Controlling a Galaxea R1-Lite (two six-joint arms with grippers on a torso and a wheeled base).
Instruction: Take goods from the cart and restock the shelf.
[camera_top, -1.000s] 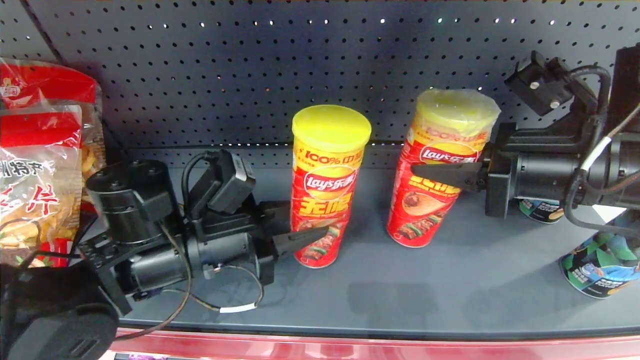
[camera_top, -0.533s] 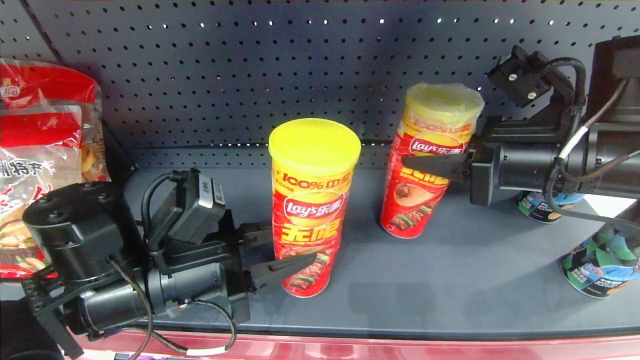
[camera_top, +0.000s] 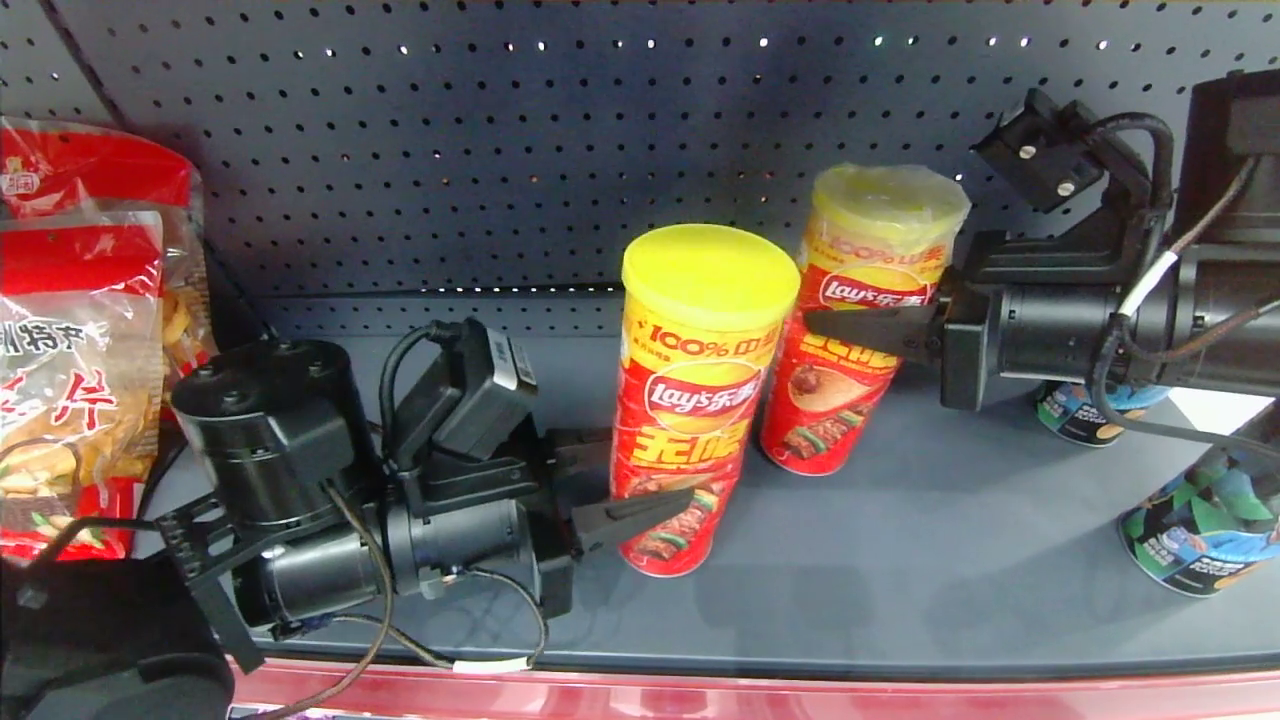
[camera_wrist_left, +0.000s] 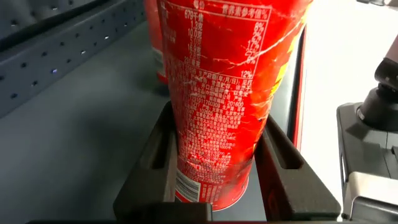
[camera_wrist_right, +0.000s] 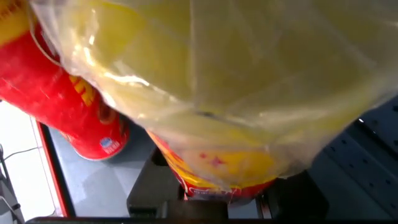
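Both chip cans are held at the shelf (camera_top: 900, 590), just beside each other: the plain-lidded can (camera_top: 690, 390) clamped in my left gripper (camera_top: 650, 470), the film-wrapped can (camera_top: 850, 400), tilted, clamped in my right gripper (camera_top: 870, 300). I judge placing and releasing remain

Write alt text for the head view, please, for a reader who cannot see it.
The left gripper clamps the nearer can low in its jaws, and the right gripper holds the tilted can just behind it, at a dark grey shelf. Both cans are red with yellow tops. Snack bags sit at the far left.
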